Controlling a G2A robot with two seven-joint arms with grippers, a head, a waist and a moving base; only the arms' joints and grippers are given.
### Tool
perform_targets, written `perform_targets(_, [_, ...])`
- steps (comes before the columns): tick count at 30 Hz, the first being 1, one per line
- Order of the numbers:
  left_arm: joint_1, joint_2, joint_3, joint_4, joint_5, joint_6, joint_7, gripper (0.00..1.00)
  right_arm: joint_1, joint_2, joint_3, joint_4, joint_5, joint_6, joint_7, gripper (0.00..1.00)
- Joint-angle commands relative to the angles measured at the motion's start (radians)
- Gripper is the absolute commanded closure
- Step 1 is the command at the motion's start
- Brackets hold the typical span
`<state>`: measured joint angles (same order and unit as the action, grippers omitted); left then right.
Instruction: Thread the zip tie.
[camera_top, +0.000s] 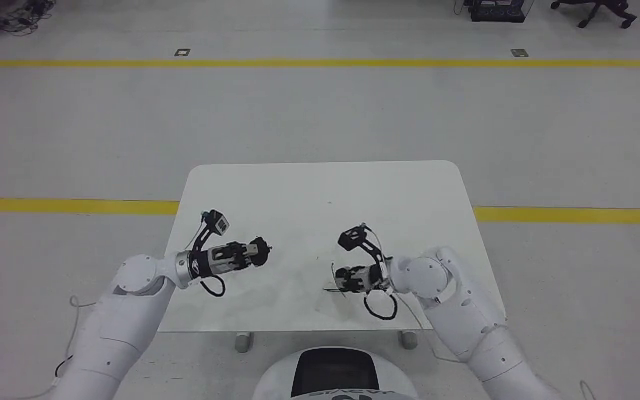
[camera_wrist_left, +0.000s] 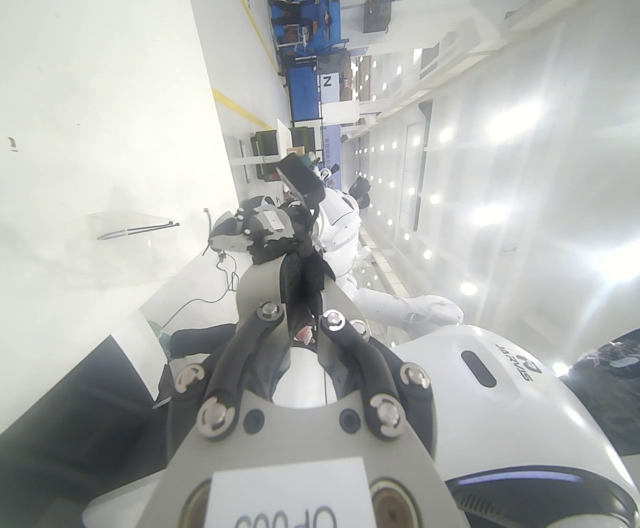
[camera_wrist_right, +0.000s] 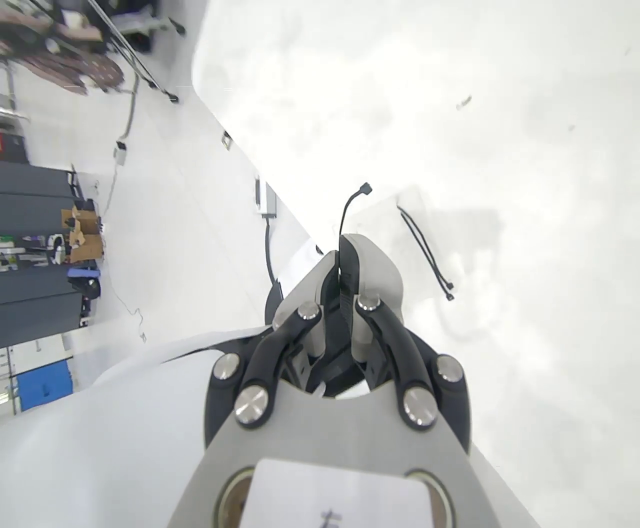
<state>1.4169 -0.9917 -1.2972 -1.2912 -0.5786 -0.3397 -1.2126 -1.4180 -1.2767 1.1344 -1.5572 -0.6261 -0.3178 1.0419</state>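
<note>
- Item: zip tie (camera_wrist_right: 347, 206), black, one piece. It is pinched in the right gripper (camera_wrist_right: 341, 248), and its curved strap rises clear of the fingertips and ends in the square head.
- Holder: the right gripper's fingers are pressed together on the strap, with no gap showing between them. It hangs above the table (camera_top: 300, 190).
- Counterpart: left gripper (camera_wrist_left: 302, 262), well apart from the right gripper and pointing towards it. Its pads are closed against each other, and nothing can be seen between them.
- Stock: two spare zip ties (camera_wrist_right: 425, 250) lie side by side on a clear plastic sheet (camera_wrist_left: 120, 260). The sheet is flat on the table, near the right gripper and lower than it.
- Status (a judgement): threading is not begun. The head stands free and no tail has entered it.
- Hazard 1: the strap is thin and springy. A push against the head could bend it aside, so the tail would miss the slot.
- Hazard 2: the pinch is on a narrow, smooth strap. A sideways load could make it slide or twist in the right gripper and turn the slot away.
- Hazard 3: the left gripper must open before it can take anything. If it arrives closed, it would knock the head rather than catch it.
- Hazard 4: a low sweep beside the right gripper could drag the sheet and scatter the spares.
</note>
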Motion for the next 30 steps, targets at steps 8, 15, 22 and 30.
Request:
perform_targets(8, [0.163,-0.005,-0.022,-0.235,0.159,0.000,0.184,1.00,-0.144,0.054,0.047,-0.162,0.109,-0.022,-0.221,1.00])
perform_targets(15, [0.193,-0.027,0.025,-0.244,0.203,0.000,0.294,1.00,-0.169,0.095,0.017,-0.194,0.157,-0.022,-0.344,1.00])
perform_targets(22, [0.189,-0.031,0.035,-0.244,0.220,0.000,0.322,1.00,-0.169,0.095,0.017,-0.194,0.157,-0.022,-0.344,1.00])
perform_targets(30, [0.212,-0.039,0.064,-0.239,0.205,0.000,0.387,1.00,-0.190,0.096,0.009,-0.218,0.166,-0.022,-0.494,1.00])
